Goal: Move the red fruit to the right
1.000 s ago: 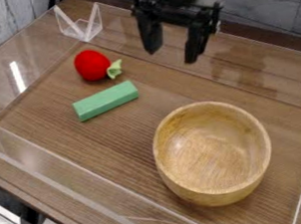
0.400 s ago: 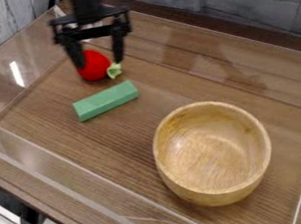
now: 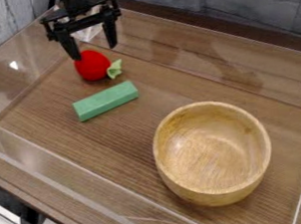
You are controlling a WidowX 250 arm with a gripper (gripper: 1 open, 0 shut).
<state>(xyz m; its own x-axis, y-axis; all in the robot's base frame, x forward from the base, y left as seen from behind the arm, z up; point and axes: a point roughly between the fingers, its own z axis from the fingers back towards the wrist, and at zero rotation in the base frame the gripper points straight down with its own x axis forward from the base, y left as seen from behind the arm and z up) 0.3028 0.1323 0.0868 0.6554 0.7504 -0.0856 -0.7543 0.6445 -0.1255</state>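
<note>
Evidently, the open end effector (image 3: 87, 36) nears the red fruit (image 3: 94, 64).

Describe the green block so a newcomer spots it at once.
On the wooden table, find the big round wooden bowl. Up and to its left in the picture lies a small green rectangular block, set at a slant. Unlike the red rounded fruit just above it, it is long, flat-sided and green.

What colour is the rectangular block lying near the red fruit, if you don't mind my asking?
The block is green, shown best in the camera view.
</note>
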